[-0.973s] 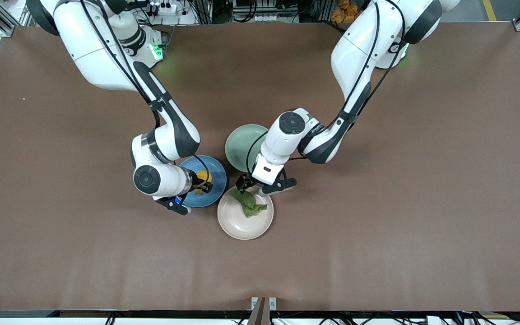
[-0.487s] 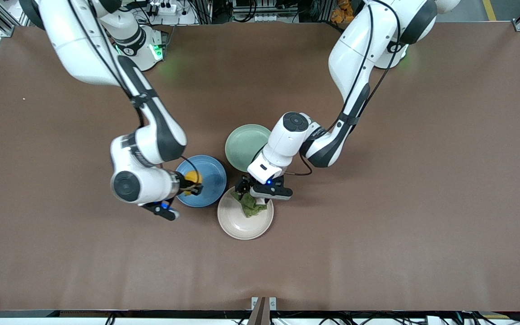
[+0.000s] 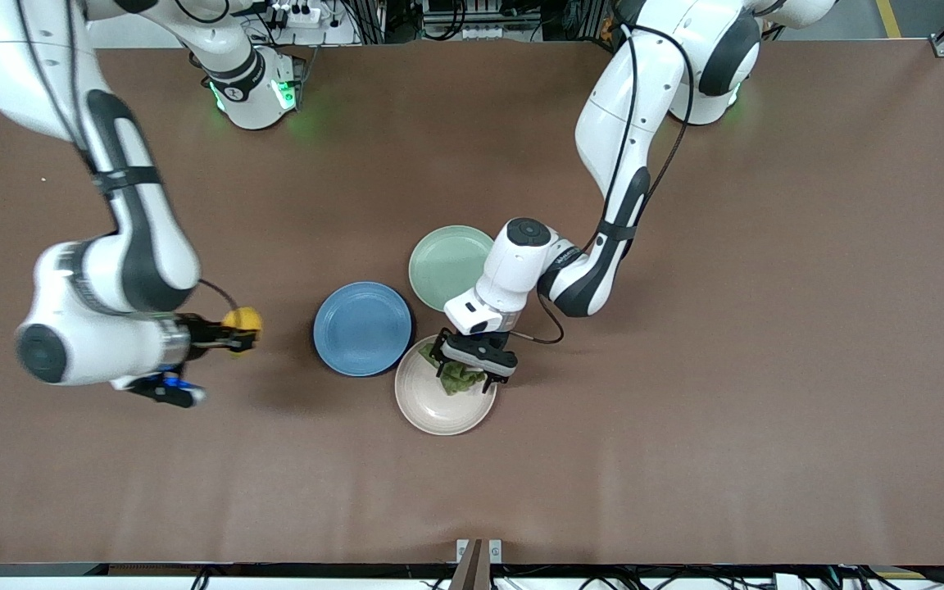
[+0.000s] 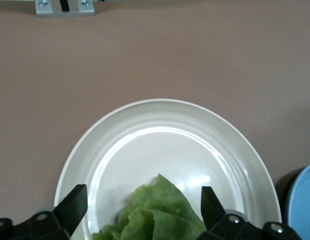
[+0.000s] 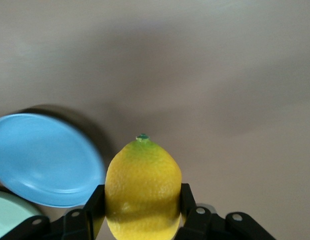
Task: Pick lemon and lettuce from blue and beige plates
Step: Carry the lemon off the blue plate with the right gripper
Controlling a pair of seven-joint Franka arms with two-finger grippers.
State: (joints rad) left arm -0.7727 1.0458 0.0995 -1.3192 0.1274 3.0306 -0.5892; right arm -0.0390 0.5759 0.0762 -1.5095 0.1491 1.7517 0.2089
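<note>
Front view: lemon [image 3: 242, 319] now off blue plate [image 3: 362, 329].

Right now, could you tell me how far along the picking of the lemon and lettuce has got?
Done: the right gripper is shut on the lemon, held over bare table toward the right arm's end, and the blue plate is empty. In hand: the left gripper is down over the beige plate, fingers open on either side of the lettuce. Left: closing on the leaf and lifting it off.
</note>
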